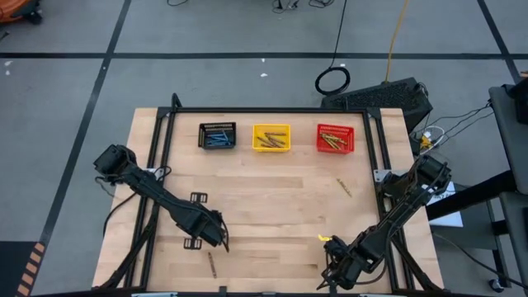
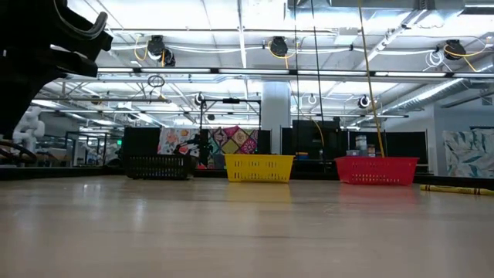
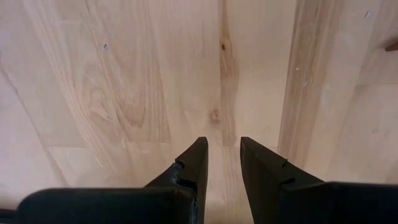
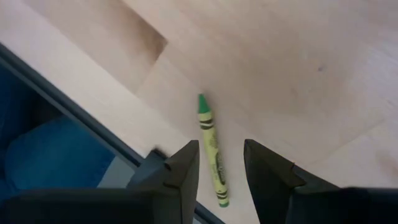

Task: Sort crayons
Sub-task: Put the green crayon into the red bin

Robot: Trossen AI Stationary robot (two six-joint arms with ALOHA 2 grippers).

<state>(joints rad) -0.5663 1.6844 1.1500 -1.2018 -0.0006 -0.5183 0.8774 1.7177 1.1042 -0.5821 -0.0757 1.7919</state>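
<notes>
R gripper [image 4: 221, 165] jaws stand narrowly apart, empty, straddling a green-yellow crayon [image 4: 211, 149] by the table's near edge [image 4: 93, 115]; a skewed close could flick it off. L gripper [image 3: 222, 158] likewise slightly parted over bare wood (brown crayon [image 1: 210, 263] nearby); bins [image 1: 271, 137] sit far back.

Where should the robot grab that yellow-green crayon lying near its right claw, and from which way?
Grab the crayon around its middle, coming straight down from above. It lies flat on the table near the edge, and it is long and thin, so the right gripper, open above it, should probably close across its narrow width, not end to end.
</notes>
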